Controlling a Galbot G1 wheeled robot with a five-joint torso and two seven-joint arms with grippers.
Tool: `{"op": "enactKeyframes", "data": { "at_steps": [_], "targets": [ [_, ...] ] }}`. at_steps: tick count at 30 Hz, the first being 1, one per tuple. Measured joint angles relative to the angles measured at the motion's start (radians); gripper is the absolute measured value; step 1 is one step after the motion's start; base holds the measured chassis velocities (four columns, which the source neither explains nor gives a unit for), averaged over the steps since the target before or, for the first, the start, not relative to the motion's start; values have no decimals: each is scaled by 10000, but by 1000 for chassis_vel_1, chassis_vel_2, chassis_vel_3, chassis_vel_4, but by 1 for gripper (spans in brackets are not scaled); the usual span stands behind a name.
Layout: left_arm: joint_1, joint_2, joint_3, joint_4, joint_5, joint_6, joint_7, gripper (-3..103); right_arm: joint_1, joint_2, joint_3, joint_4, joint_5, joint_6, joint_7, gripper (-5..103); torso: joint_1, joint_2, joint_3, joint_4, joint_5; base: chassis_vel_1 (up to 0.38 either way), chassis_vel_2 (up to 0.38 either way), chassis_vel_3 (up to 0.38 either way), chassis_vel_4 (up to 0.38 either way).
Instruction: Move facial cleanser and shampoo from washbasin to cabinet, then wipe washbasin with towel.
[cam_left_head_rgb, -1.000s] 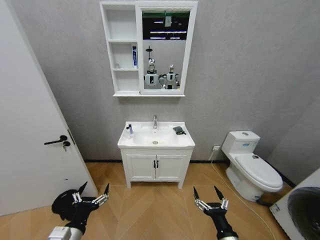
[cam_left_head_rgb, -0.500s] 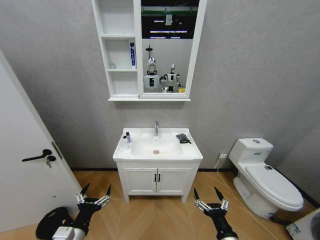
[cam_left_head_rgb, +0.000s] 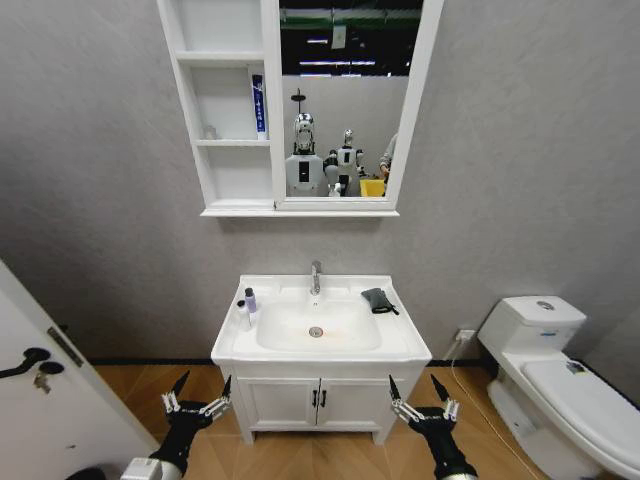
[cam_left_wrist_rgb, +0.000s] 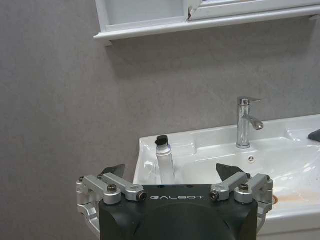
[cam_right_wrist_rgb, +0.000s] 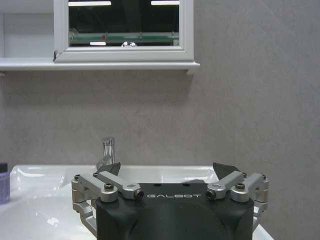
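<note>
The robot had driven closer; the washbasin (cam_left_head_rgb: 400, 345) now stood just ahead. Two bottles (cam_left_head_rgb: 246, 306) sat on its left rim, the towel (cam_left_head_rgb: 377, 299) at back right, the cabinet (cam_left_head_rgb: 190, 120) above. Left gripper (cam_left_head_rgb: 200, 396) and right gripper (cam_left_head_rgb: 420, 396) hung low, both spread and empty: nothing was moved yet

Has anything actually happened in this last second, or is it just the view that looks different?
Mostly the view: the robot has driven closer, so the washbasin and cabinet look larger and the door has slid towards the edge. Nothing was picked up or put down. The two bottles and the towel lie on the rim as before. The left gripper and right gripper stay low and open, holding nothing.
</note>
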Motion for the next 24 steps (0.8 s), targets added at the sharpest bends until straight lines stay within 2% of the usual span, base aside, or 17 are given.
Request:
{"op": "enactKeyframes", "data": {
  "at_steps": [2, 6, 8, 11, 14, 15, 17, 24],
  "targets": [
    [-108, 155, 101, 231, -57, 24, 2, 100, 102, 12, -10, -91, -145, 268, -1, 100, 11, -4, 5, -1, 1, -225, 235, 224, -217],
    [-252, 324, 291, 569, -56, 80, 15, 100, 145, 3, -8, -234, -251, 355, -12, 100, 12, -5, 5, 5, 4, -170, 191, 148, -91],
    [-579, 561, 551, 1123, -40, 98, 70, 100, 131, -30, -12, -388, -252, 537, -128, 100, 11, -4, 4, -5, -1, -70, 54, 4, -17],
    [-761, 634, 634, 1354, -60, 125, 85, 100, 98, -51, 2, -413, -245, 581, -209, 100, 6, -4, 3, -6, 2, -23, 18, -10, -3],
    [-1754, 908, 1001, 2215, -619, 458, -5, 100, -101, -94, 170, -429, -268, 661, -386, 100, -10, 3, -2, 3, 0, 73, -43, -34, 45],
    [-1754, 908, 1001, 2215, -619, 458, -5, 100, -101, -94, 170, -429, -268, 661, -386, 100, -10, 3, -2, 3, 0, 96, -47, -47, 55],
    [-2497, 1142, 1234, 2725, -951, 624, -97, 100, -244, -57, 268, -451, -292, 695, -389, 100, -10, 3, -2, 0, 0, 31, -48, -38, 60],
    [-3929, 1628, 1586, 3967, -1672, 697, -191, 100, -574, -1, 606, -483, -230, 732, -344, 100, 5, -1, 2, -2, 0, 0, 0, 0, 0]
  ]
}}
